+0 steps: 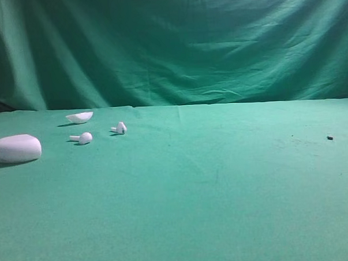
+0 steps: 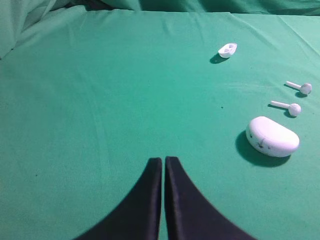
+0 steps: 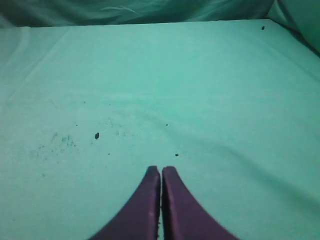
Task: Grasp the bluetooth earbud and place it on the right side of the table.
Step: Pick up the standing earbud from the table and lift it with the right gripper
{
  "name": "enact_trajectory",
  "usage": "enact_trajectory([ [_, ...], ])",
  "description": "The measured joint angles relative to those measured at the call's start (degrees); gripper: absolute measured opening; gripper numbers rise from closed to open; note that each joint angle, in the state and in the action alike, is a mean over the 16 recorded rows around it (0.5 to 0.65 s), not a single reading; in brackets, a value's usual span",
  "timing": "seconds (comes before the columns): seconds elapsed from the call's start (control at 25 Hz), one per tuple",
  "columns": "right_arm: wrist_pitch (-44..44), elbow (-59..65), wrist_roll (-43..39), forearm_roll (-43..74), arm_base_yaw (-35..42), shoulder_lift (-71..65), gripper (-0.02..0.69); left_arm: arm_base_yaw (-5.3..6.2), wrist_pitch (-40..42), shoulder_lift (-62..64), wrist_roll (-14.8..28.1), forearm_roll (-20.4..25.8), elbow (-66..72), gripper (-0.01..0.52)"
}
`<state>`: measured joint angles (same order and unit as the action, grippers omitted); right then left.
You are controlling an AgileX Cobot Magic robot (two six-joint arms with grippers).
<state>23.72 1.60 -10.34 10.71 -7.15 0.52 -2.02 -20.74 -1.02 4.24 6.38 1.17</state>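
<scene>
Both grippers are sitting with jaws pressed together, holding nothing: left gripper (image 2: 163, 159), right gripper (image 3: 161, 169). The earbud (image 1: 120, 128) is lying far left on the table (image 1: 223, 192), stem pointing left, nearer the left gripper. Only the high view is showing its dark mark

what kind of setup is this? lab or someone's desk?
Likely a staged lab tabletop: green cloth covers the table and hangs as a backdrop, with only a case, two earbuds and another small white piece laid out.

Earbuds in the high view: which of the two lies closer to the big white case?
The plain earbud, lying just right of the white case; the earbud with the dark mark sits farther right and back.
</scene>
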Motion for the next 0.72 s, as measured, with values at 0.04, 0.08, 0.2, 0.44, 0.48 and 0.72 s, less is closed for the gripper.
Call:
enact_trajectory([
  [0.04,0.0,0.0,0.0,0.0,0.0,0.0,0.000,0.00,0.0,0.0,0.0,0.0,0.0,0.000],
  [0.08,0.0,0.0,0.0,0.0,0.0,0.0,0.000,0.00,0.0,0.0,0.0,0.0,0.0,0.000],
  [0.2,0.0,0.0,0.0,0.0,0.0,0.0,0.000,0.00,0.0,0.0,0.0,0.0,0.0,0.000],
  [0.44,0.0,0.0,0.0,0.0,0.0,0.0,0.000,0.00,0.0,0.0,0.0,0.0,0.0,0.000],
  [0.48,0.0,0.0,0.1,0.0,0.0,0.0,0.000,0.00,0.0,0.0,0.0,0.0,0.0,0.000],
  [0.72,-1.9,0.0,0.9,1.8,0.0,0.0,0.000,0.00,0.0,0.0,0.0,0.0,0.0,0.000],
])
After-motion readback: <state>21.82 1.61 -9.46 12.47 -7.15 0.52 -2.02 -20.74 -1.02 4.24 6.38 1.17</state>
